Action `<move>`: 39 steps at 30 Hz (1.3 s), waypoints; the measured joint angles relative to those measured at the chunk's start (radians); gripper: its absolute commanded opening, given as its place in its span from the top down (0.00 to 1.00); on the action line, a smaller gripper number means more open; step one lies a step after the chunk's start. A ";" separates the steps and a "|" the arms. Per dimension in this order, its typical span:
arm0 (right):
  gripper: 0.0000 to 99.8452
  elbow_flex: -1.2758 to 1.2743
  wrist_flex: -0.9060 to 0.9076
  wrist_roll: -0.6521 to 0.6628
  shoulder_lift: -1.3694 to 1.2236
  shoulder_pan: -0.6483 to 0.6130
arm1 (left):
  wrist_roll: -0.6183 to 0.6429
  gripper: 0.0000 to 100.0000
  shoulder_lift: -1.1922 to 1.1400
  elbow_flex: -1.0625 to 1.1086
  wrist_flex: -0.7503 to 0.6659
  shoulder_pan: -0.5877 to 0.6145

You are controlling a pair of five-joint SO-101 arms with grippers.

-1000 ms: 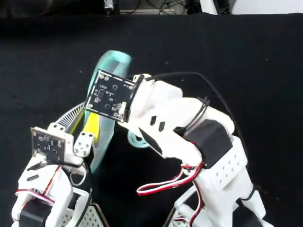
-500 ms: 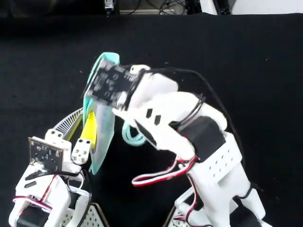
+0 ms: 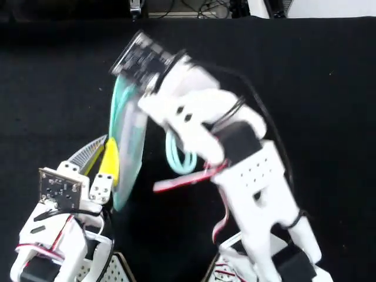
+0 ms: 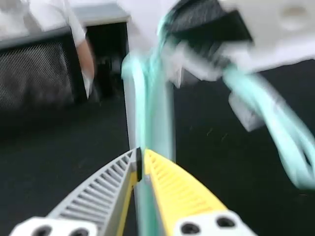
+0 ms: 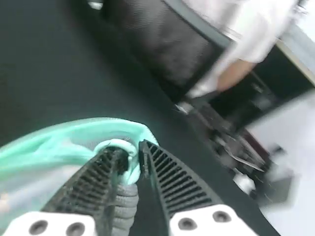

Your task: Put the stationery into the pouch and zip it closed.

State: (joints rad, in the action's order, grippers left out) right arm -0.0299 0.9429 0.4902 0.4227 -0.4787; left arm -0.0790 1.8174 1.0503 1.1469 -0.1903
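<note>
A translucent teal pouch [image 3: 126, 138] hangs on edge above the black table, stretched between both arms. My left gripper [image 3: 101, 157], with one grey and one yellow finger, is shut on the pouch's near edge [image 4: 147, 103]; its tips meet at the left gripper [image 4: 139, 158]. My right gripper [image 5: 134, 150], black-fingered, is shut on the pouch's far top end [image 5: 69, 140], pinching a small pale piece by the zip. In the high view the right gripper [image 3: 120, 88] sits under its wrist camera board. A teal loop strap [image 3: 179, 155] dangles from the pouch. I cannot make out any contents.
The right arm's white body [image 3: 235, 153] crosses the middle of the table [image 3: 305, 88], right beside the pouch. The table's black cloth stretches to the left, right and far side. The table's far edge [image 3: 194, 16] borders cables and furniture.
The right arm has swung toward the far side of the table, taking its gripper along the pouch to the far end. The left gripper has kept its hold near the front.
</note>
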 measured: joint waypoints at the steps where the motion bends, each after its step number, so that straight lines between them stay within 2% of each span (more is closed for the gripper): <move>1: 0.99 0.000 -0.014 -0.003 -0.015 0.029 | -0.009 0.97 0.000 0.000 0.009 0.000; 6: 0.99 0.000 -0.015 -0.002 -0.041 0.051 | -0.023 0.97 0.000 0.000 0.018 -0.003; 12: 0.99 0.000 0.069 -0.002 0.028 -0.054 | -0.023 0.96 0.000 0.002 -0.012 -0.003; 14: 0.99 0.000 0.077 0.000 0.072 -0.097 | -0.023 0.92 0.000 0.002 -0.035 -0.003; 17: 0.99 0.000 0.104 0.000 0.132 -0.138 | -0.023 0.80 0.000 0.002 -0.063 -0.003; 19: 0.99 0.000 0.132 0.000 0.155 -0.158 | -0.023 0.75 0.000 -0.011 -0.064 -0.003; 32: 0.99 0.000 0.253 0.000 0.276 -0.226 | 0.006 0.76 0.000 -0.064 -0.075 -0.003; 37: 0.99 0.000 0.253 0.000 0.281 -0.226 | 0.006 0.89 0.000 -0.032 -0.104 -0.005; 39: 0.99 0.000 0.253 0.000 0.281 -0.226 | 0.006 0.88 0.000 -0.023 -0.120 -0.005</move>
State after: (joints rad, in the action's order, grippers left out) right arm -0.0299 1.1960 0.4902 0.7035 -0.7043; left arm -0.0729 1.8174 1.0273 1.0273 -0.1949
